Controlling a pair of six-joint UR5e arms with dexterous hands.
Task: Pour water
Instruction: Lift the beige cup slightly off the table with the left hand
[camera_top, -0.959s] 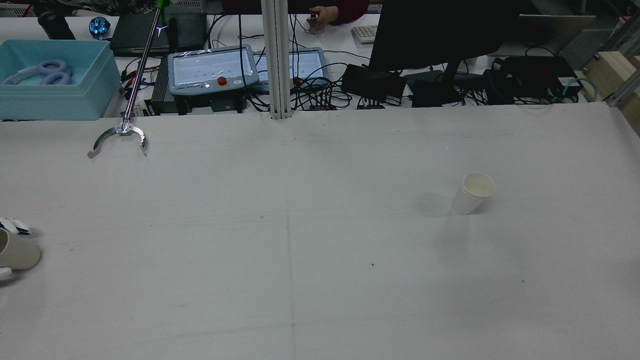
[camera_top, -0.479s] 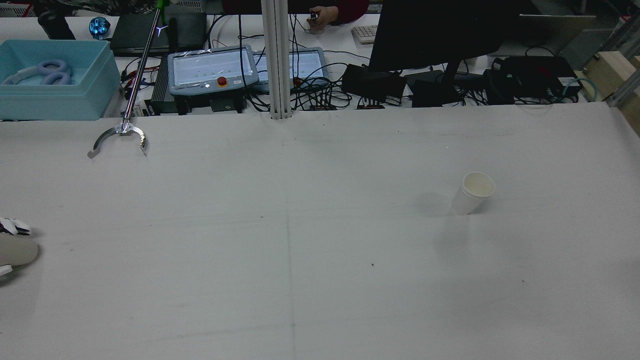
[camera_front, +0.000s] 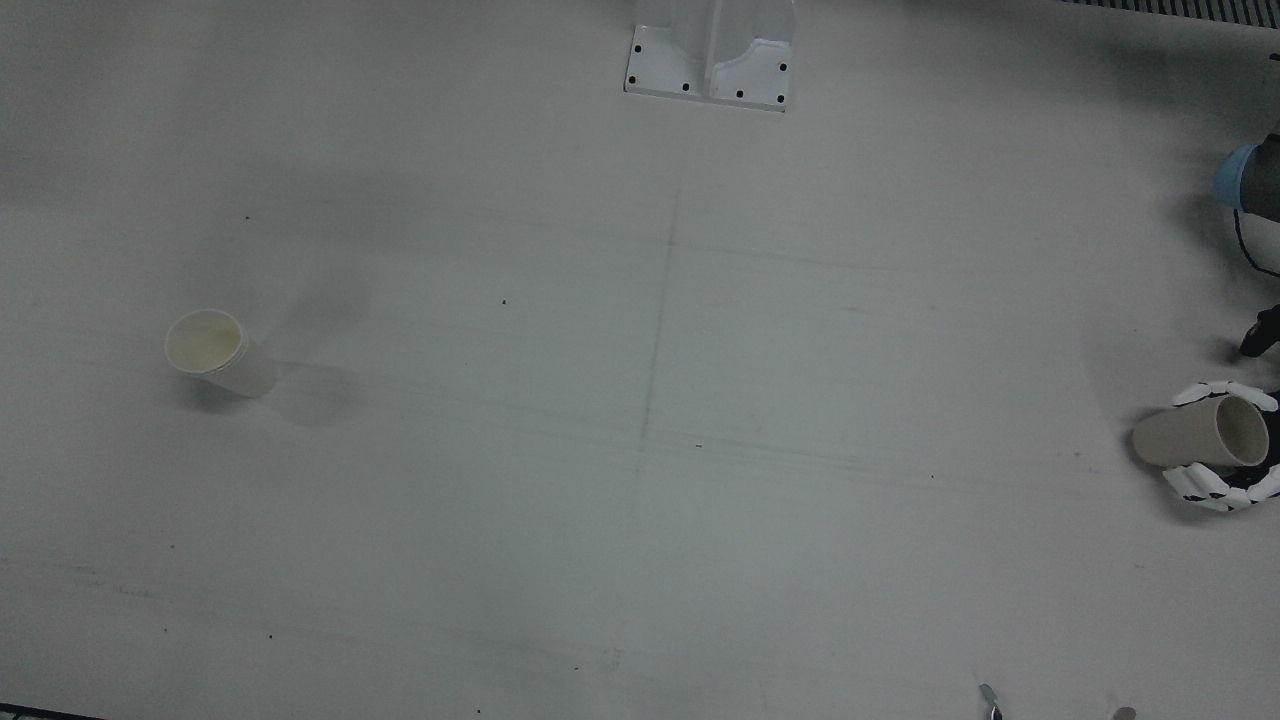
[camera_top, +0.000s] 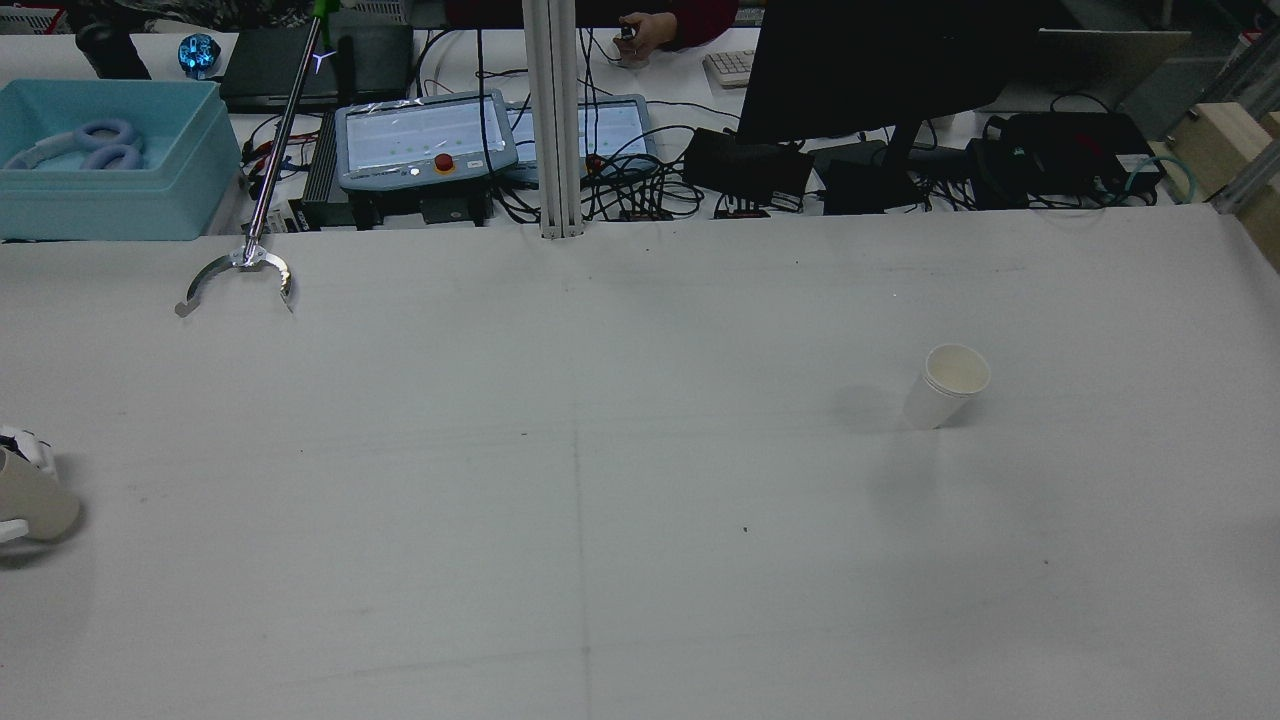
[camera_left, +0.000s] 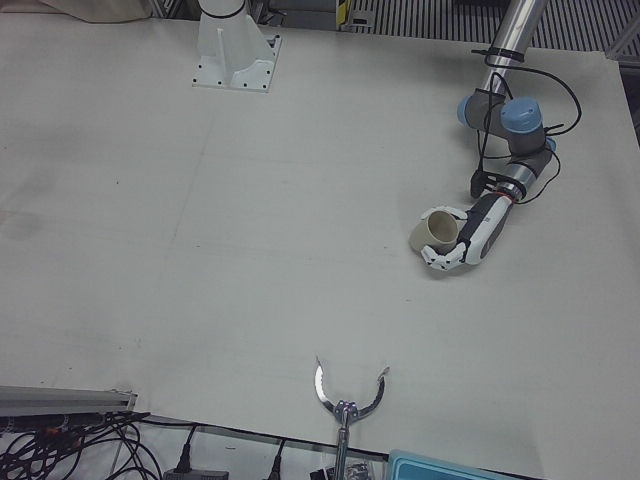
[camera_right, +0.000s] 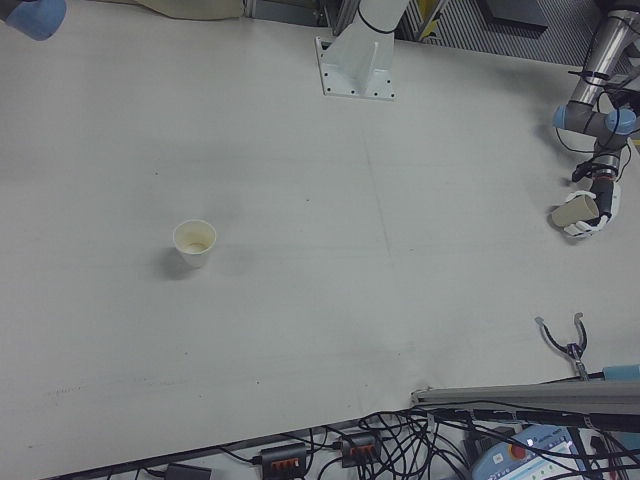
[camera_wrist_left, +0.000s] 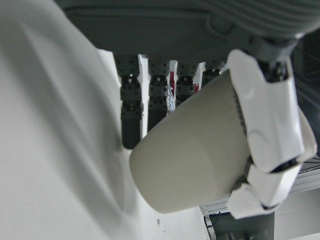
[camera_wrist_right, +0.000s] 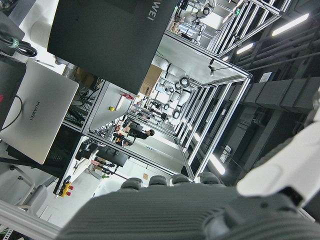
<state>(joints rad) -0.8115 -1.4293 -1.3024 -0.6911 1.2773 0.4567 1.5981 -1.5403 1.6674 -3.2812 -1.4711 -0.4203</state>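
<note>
Across the pale surface (camera_front: 640, 400), HUAWEI lettering marks a monitor (camera_wrist_right: 110, 40) and laptop (camera_wrist_right: 35, 115) behind. At the left edge, the left hand (camera_left: 470, 235) clasps a beige cup (camera_left: 434, 230), now tipped steeper than a second ago; a white paper cup (camera_top: 945, 385) stands far right. Right hand's state: open and empty.

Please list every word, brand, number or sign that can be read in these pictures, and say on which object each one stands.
"HUAWEI" on the back of the large black monitor, right hand view.
"HUAWEI" on the lid of the silver laptop, right hand view.
Two grey teach pendants with lit screens, rear view: text too small to read.
White paper cup and beige cup in the left hand: no print visible.
</note>
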